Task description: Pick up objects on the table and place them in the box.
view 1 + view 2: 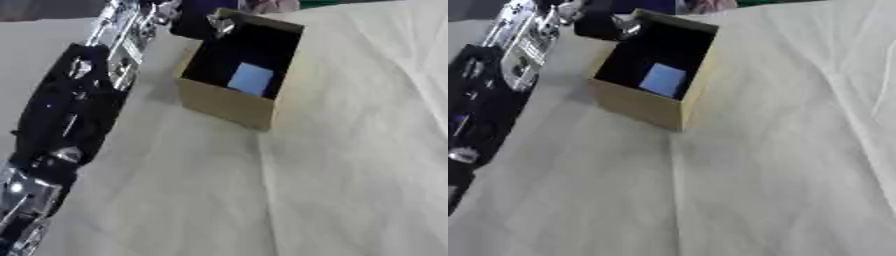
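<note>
An open cardboard box [229, 102] stands on a table covered with a pale cloth [350, 165]. Inside, against the dark interior, a light blue square thing [251, 78] leans near the front wall. The left arm [70, 110] reaches along the left side, its left hand [203, 22] at the box's far rim; whether its fingers are curled or relaxed cannot be told.
</note>
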Motion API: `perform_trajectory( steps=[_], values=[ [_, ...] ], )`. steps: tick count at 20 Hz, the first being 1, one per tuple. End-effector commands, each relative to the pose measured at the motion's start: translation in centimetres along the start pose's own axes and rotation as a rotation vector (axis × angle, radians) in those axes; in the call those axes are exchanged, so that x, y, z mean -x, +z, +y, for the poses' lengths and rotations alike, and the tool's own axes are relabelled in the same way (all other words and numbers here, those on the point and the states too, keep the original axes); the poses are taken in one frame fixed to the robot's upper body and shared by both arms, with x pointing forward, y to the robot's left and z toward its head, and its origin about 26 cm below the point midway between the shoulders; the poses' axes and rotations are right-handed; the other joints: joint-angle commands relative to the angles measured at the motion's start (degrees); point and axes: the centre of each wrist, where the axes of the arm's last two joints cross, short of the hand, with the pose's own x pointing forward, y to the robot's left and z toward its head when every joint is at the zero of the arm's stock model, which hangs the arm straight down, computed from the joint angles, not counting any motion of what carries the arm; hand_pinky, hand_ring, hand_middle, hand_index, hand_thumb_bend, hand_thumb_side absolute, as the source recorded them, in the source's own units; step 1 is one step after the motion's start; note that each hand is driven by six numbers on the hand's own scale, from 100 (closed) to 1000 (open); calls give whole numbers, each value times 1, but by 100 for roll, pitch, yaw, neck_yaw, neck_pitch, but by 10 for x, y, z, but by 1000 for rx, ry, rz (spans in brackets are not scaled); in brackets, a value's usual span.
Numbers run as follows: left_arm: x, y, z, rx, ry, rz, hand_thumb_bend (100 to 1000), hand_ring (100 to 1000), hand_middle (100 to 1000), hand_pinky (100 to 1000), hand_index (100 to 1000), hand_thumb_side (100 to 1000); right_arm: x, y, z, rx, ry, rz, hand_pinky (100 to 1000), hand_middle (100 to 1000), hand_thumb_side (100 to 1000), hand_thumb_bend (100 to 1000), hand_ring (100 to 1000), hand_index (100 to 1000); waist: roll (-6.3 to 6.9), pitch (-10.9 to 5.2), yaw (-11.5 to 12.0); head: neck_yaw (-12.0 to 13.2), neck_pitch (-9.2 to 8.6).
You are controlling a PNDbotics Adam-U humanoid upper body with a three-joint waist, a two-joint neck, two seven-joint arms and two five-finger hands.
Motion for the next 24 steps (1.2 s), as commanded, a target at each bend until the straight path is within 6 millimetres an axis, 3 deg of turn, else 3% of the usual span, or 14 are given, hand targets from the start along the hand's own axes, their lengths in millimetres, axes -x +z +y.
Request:
perform_trajectory(
  steps=[1, 6, 11, 16, 24],
  values=[
    [0, 14, 48, -161, 49, -12, 250, 707, 635, 747, 820, 758, -4, -1, -14, 21, 47, -16, 814, 844, 1000, 169, 858, 930, -43, -158, 44, -49, 40],
    [-5, 53, 88, -358, 132, -46, 234, 706, 642, 751, 848, 763, -2, 1, -15, 41, 57, -11, 814, 844, 1000, 163, 858, 930, -91, -154, 166, -67, 1],
    [-6, 90, 107, -538, 275, -45, 230, 701, 638, 747, 859, 787, -2, 2, -16, 64, 59, -18, 813, 844, 1000, 156, 858, 928, -114, -149, 281, 59, -3],
    [-4, 120, 101, -639, 391, -32, 198, 673, 628, 700, 861, 824, 0, 4, -15, 103, 50, -18, 809, 840, 1000, 160, 855, 928, -129, -137, 325, 9, -77],
    [16, 145, 77, -773, 574, -15, 123, 676, 638, 703, 878, 965, 2, 7, -13, 162, 35, -40, 809, 835, 1000, 143, 849, 924, -136, -139, 330, 47, -50]
  ],
)
